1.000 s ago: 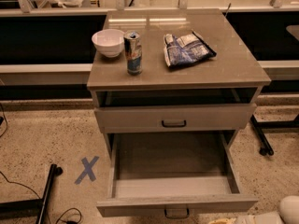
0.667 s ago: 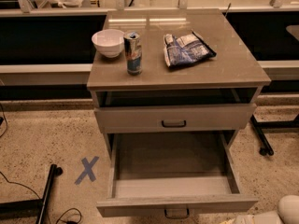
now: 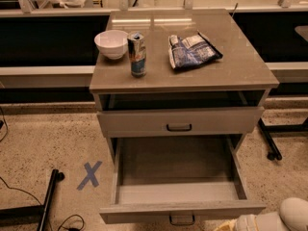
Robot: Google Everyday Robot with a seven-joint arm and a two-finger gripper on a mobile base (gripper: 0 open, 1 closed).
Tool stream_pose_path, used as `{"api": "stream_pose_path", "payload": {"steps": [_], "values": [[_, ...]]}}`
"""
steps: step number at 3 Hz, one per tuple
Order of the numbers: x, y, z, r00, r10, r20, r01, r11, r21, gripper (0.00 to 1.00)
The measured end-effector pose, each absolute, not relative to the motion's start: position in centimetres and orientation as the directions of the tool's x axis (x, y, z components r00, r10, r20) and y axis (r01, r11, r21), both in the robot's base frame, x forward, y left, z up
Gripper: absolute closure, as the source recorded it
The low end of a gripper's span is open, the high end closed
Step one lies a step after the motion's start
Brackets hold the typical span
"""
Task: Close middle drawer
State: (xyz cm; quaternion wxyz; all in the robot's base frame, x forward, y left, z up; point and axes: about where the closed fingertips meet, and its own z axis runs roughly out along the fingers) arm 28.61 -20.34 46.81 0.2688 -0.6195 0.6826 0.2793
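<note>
Inspector: Only the gripper has moved since a second ago: the middle drawer (image 3: 178, 167) and the cabinet (image 3: 231, 69) sit where they sat. Report the gripper.

Surveyor: Only its white casing and part of its fingers are in view, at the bottom right corner, just beside the right end of the middle drawer's front panel. Most of it is cut off by the edge. Whether it is clenched or released, I cannot tell.

Inspector: And the middle drawer?

Surveyor: It is pulled far out of the cabinet toward the camera, with its pale grey floor and side walls exposed. The low front panel is nearest, and the black loop handle (image 3: 182, 219) sits at its centre, just above the lower edge.

Inspector: Floor?

Surveyor: Speckled. A blue tape cross (image 3: 90, 174) lies left of the drawer, with a black bar (image 3: 48, 201) further left.

Inspector: Above the drawer?

Surveyor: The upper drawer (image 3: 139, 121) stands out slightly, a dark gap showing above its panel. On the cabinet top there is a can (image 3: 137, 54) near the front left, a white bowl (image 3: 111, 43) just behind and left of it, and a blue snack bag (image 3: 191, 50) to the right, apart from both.
</note>
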Motion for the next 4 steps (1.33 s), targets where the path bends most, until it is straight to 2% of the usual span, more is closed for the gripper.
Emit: {"api": "stream_pose_path", "payload": {"steps": [2,4], "values": [[35.6,-22.1,40.0,-0.21,-0.694,-0.689,-0.967,0.251,0.042,1.0],[40.8,-21.5,39.3,-0.159,-0.707,-0.689,-0.962,0.269,-0.054,1.0]]}}
